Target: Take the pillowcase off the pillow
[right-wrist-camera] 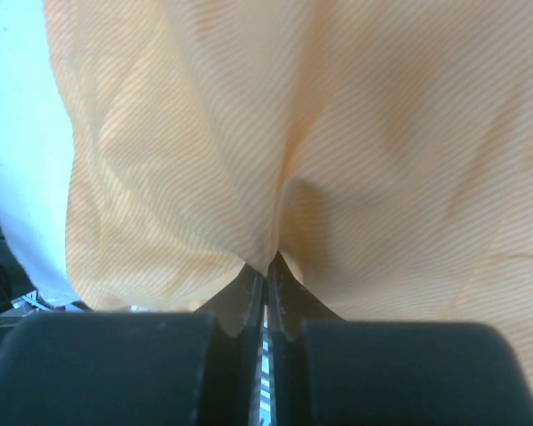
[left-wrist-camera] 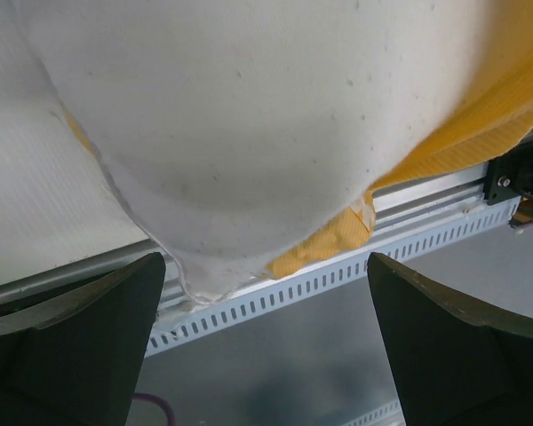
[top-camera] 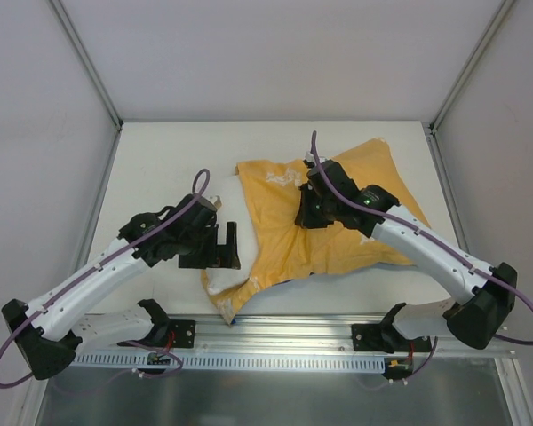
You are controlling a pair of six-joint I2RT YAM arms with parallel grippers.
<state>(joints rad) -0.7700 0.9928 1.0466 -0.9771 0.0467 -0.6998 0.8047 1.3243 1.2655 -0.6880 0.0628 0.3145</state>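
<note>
Two grippers divide the work: your right gripper [right-wrist-camera: 266,277] pinches a fold of the pillowcase [top-camera: 280,235] at the overhead view's centre, presumably to draw it off. Your left gripper [left-wrist-camera: 265,271] gapes wide before the bared white pillow [left-wrist-camera: 249,133] at lower left, likely to anchor it. The case looks mustard-yellow and crumpled.

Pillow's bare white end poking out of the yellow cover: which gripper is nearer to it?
Left. The left gripper is open right at the exposed end of the pillow. The right gripper is farther off, shut on a pinch of the yellow pillowcase.
</note>
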